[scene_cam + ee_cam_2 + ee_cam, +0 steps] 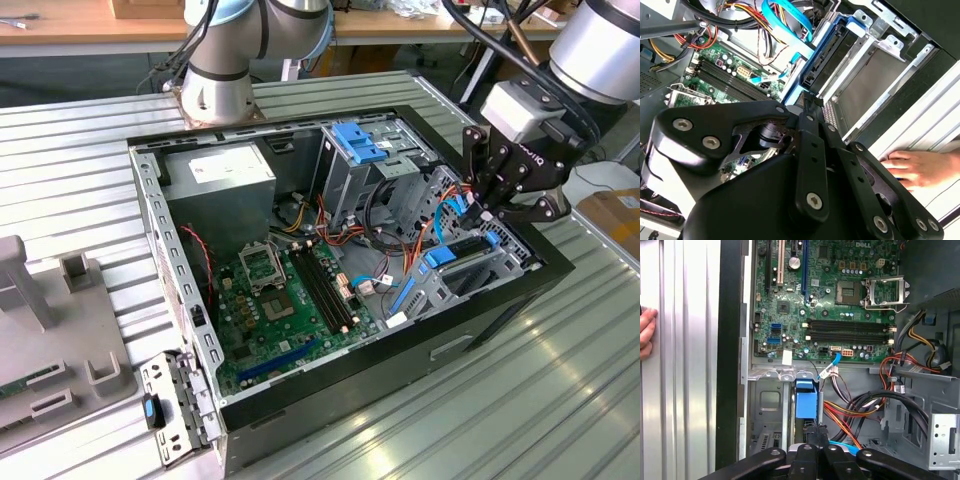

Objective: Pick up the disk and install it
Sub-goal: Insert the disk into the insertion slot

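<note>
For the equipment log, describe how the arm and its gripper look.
The arm is built of silver-grey tubes with light blue caps at the joints. Black cables run along its wrist. A pale grey box sits above the gripper, which is matt black. It is made of flat linkage bars pinned with silver screw heads and has small white lettering on its body.

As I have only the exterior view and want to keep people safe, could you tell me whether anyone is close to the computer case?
Observer: Yes. In the second wrist view a hand rests on the ribbed table, just past the drive bay.
Operator: Thank you. And how does the disk sit?
Observer: In the first wrist view the disk stands on edge in the drive bay, its blue end tab right ahead of the pincer, whose tips are drawn together.
</note>
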`<act>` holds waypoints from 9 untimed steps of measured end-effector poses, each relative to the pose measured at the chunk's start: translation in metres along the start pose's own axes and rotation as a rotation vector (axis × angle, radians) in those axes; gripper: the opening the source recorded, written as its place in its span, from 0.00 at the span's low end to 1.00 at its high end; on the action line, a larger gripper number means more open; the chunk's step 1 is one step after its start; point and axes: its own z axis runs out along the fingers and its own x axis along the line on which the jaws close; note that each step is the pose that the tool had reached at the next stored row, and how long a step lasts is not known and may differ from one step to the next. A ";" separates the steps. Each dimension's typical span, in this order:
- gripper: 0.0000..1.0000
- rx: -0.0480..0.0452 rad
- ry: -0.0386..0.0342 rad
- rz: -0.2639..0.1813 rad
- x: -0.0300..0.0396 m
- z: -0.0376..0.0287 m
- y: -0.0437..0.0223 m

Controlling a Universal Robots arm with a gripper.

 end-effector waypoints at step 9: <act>0.11 0.0085 -0.0061 -0.001 0.0000 0.0001 -0.0021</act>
